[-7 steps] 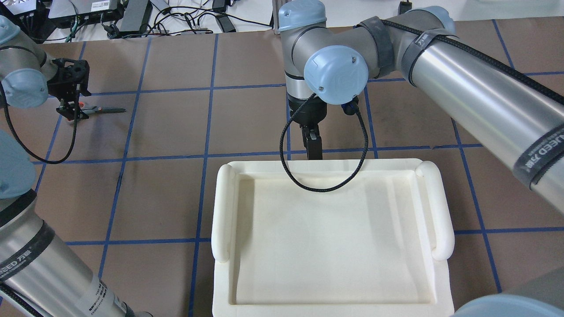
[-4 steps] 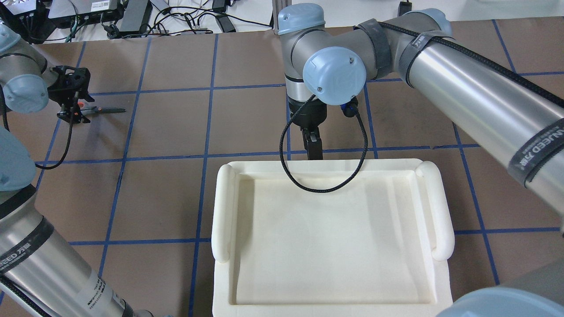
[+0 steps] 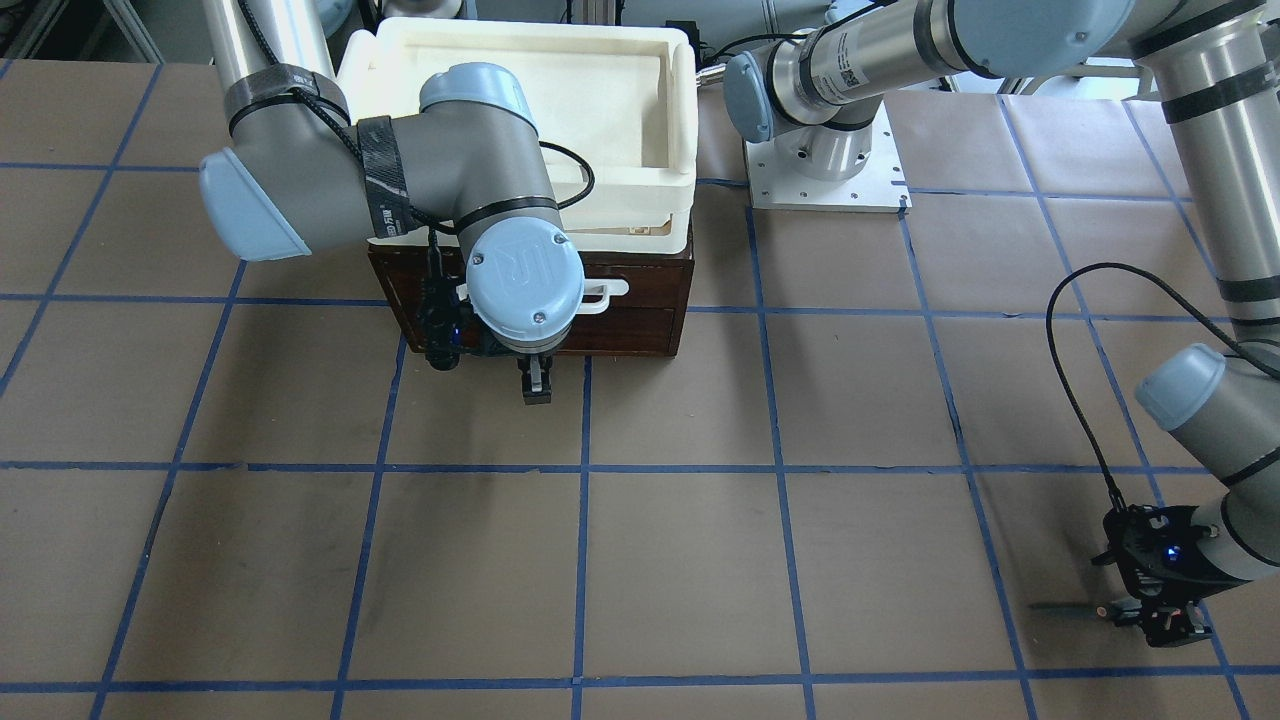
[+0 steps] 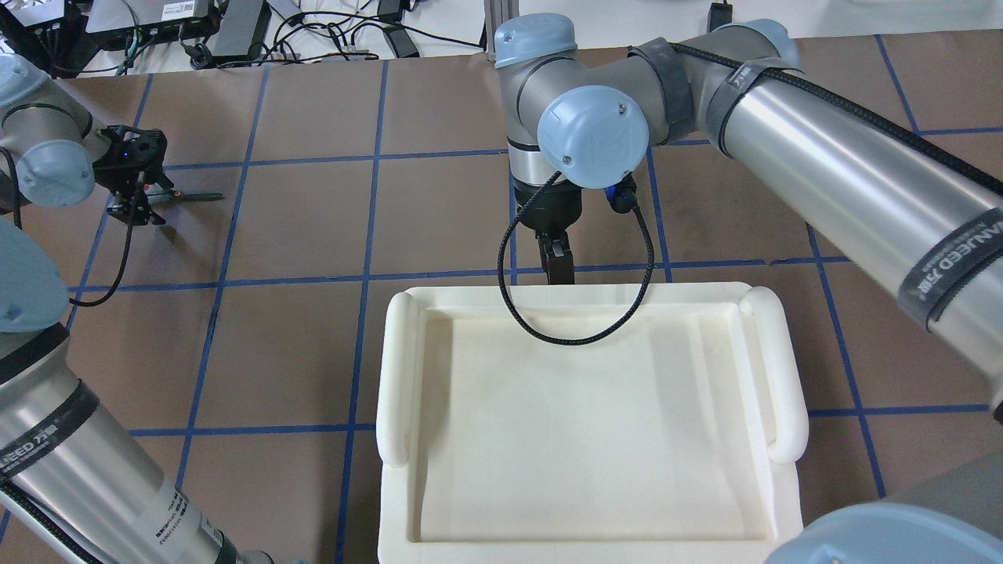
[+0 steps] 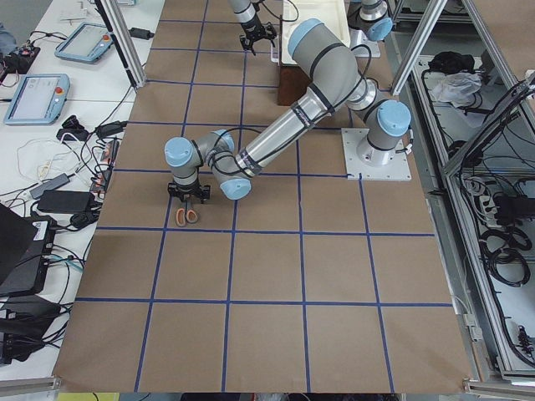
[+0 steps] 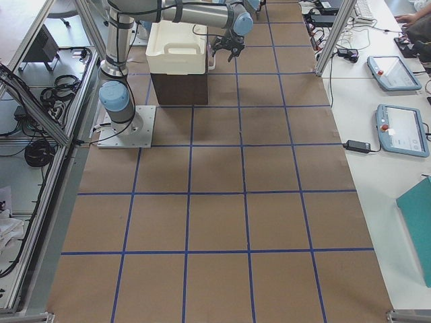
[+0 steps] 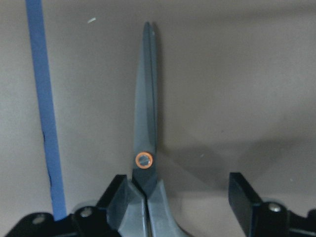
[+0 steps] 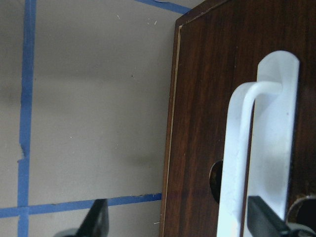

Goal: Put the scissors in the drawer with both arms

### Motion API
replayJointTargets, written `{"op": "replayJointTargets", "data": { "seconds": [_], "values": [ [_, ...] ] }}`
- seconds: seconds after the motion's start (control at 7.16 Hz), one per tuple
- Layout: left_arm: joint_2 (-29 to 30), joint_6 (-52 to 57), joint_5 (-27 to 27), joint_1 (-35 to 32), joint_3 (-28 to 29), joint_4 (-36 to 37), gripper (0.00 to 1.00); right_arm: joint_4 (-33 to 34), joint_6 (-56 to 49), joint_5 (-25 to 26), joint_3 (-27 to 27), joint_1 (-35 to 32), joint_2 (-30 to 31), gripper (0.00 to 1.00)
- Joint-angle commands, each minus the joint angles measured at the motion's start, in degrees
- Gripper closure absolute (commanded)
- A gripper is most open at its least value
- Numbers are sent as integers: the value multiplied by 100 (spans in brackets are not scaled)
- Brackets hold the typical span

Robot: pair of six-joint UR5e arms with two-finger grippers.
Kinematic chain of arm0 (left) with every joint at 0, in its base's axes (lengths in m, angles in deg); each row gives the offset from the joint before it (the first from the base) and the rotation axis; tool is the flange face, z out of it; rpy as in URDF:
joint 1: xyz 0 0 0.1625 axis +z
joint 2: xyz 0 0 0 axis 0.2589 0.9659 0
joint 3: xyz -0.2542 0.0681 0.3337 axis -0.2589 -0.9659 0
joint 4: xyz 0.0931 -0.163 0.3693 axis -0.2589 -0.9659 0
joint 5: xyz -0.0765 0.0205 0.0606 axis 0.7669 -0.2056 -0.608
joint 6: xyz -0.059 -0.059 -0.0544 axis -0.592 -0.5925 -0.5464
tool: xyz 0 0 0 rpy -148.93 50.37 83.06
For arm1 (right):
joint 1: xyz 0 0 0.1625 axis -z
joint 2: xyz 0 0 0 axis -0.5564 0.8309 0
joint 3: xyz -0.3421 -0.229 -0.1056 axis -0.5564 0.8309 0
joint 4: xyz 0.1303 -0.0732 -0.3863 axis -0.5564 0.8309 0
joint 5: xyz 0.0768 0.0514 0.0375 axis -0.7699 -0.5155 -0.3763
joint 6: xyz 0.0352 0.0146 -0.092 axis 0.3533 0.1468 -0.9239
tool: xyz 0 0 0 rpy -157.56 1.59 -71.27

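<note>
"ANUEED" on the right arm's black strap (image 4: 952, 262)

The scissors (image 7: 147, 98) are grey-bladed and orange-handled, the table (image 4: 313, 219) brown with a blue grid.

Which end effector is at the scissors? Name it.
The left end effector straddles the scissors; the right end effector is at the white handle instead.

We see bare table (image 4: 298, 345) on every side of the scissors (image 7: 146, 113), and the left gripper (image 7: 180, 191) straddles the blades with a wide gap at one jaw. The handle (image 8: 237, 163) juts from the drawer front (image 8: 197, 98) between the jaws of the right gripper (image 8: 177, 219); the tray (image 3: 683, 100) above seems to overhang.
</note>
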Motion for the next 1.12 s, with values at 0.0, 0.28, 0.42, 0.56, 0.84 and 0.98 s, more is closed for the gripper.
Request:
{"op": "replayJointTargets", "data": {
  "seconds": [0.0, 0.28, 0.42, 0.56, 0.84, 0.98],
  "values": [
    [11, 52, 16, 0, 1, 61, 23, 28, 0, 0, -1, 0, -87, 1],
    [-59, -44, 173, 0, -8, 52, 23, 46, -9, 0, -1, 0, -96, 1],
    [-42, -44, 183, 0, -16, 52, 23, 54, -9, -9, -1, 0, -114, 1],
    [2, -36, 174, 0, -8, 52, 23, 54, -9, -9, -1, 0, -166, 0],
    [11, -18, 157, 0, -16, 52, 23, 54, -9, -9, -9, 0, -175, 0],
    [11, -18, 139, 0, -16, 52, 23, 28, -9, -18, -9, 0, -193, 0]
  ]
}}
